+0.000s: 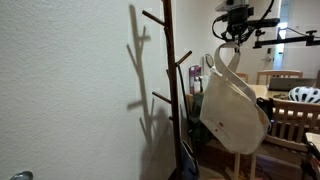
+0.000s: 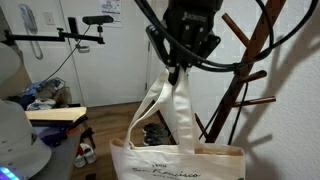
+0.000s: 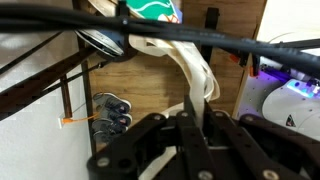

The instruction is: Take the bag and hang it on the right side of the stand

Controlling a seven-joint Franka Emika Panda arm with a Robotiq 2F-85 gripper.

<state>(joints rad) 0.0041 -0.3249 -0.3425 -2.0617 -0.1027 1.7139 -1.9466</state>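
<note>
My gripper (image 2: 178, 66) is squeezed shut, and it is pinching the thin handles (image 2: 170, 108) of the bag (image 1: 235, 110) near their top. In the wrist view the handles (image 3: 196, 72) run up from between the jaws, so the hold looks real, but it is a small hold on thin straps. The big bag hangs down under the gripper, up in the air, close to the stand (image 1: 170, 85) and not touching it as far as I can tell. The first thing that could go wrong, I think, is a slip. The bag is big, and if I jerk the arm the straps could slide out and the bag would fall to the floor. The next thing is swinging. The bag hangs on long straps, so a fast move could make it sway and bump the stand, and the stand is tall and thin and might wobble or tip. I also have to get the strap loop over a short peg (image 1: 185, 61) on the right side. The loop is floppy, so it could miss the peg or catch only its tip and drop off when I let go. The bag could also brush the chair (image 1: 290, 120) just behind it if I swing too wide.
</note>
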